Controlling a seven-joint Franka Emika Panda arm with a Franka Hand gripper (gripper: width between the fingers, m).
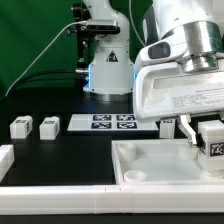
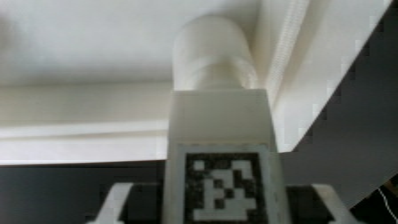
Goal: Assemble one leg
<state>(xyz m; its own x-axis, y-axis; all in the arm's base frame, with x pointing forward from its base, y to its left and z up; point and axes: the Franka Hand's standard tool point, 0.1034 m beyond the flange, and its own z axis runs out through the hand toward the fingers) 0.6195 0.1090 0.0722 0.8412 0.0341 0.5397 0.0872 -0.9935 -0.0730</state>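
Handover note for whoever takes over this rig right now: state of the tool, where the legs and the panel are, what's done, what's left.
The tool is shut on the leg, gripping its tagged end.
The leg is held over the white panel, at the corner on the exterior view's right, with its rounded tip pointing into that corner.
Two spare legs lie on the table, to the exterior view's left of the marker board.
Done: leg grasped and brought to the panel.
Left: seat it in the corner. Whether it has entered cannot be told.
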